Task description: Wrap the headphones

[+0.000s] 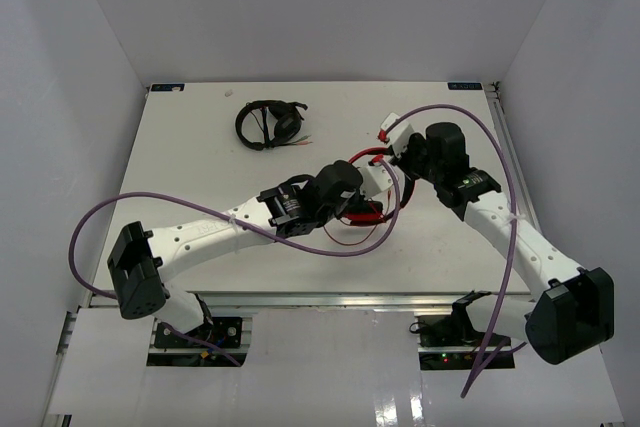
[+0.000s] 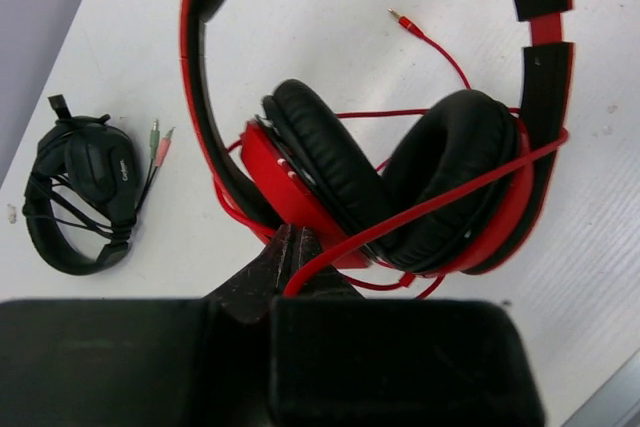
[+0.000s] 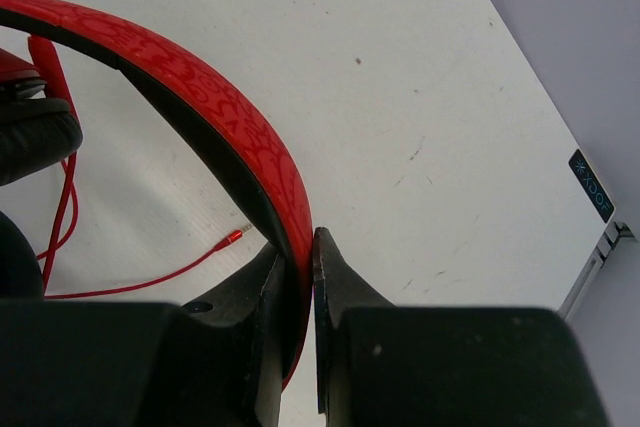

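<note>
Now the left claw (image 2: 297, 252) pinches the cable (image 2: 430, 209) just beside the headphones' (image 2: 285, 169) cups; the right claw (image 3: 303, 244) clamps their band (image 3: 200, 87).

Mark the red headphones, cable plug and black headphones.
red headphones (image 3: 210, 97), right wrist view, headband's outer side.
cable plug (image 2: 402, 20), left wrist view, metal tip.
black headphones (image 2: 100, 162), left wrist view, ear cup.

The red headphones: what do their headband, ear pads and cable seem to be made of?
Headband: likely hard plastic, glossy red outside with a faint pattern that catches light, matte black inside. Ear pads: probably soft leatherette over foam; black, puffy, slight sheen. Cable: apparently a flexible red rubber or plastic sheath; it bends in loose loops.
</note>
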Available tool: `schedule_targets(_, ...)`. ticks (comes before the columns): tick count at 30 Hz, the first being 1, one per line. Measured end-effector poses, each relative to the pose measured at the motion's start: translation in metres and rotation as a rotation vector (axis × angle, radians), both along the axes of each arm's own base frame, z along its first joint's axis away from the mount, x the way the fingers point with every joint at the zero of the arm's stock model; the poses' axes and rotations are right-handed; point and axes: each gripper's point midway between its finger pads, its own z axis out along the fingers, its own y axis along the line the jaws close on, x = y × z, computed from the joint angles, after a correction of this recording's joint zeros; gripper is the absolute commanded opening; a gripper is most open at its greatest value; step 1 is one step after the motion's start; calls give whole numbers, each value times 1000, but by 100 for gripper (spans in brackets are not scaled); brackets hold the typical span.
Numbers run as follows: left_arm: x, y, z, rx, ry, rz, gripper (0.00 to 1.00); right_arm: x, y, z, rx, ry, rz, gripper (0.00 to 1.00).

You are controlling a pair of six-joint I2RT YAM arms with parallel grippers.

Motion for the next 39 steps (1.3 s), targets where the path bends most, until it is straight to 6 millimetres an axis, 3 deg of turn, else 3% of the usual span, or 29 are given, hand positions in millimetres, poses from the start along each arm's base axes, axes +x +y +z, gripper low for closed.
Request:
schedule_targets(8,16,12,4,-8,-52,32,2,-13,6,0,22,26,54,8)
schedule_targets(30,24,26,10,-30,-101,43,10,-25,15,-2,53,69,110,8)
schedule_targets(39,28,48,-4,28,-105,84,10,-37,28,2,97,85,178,8)
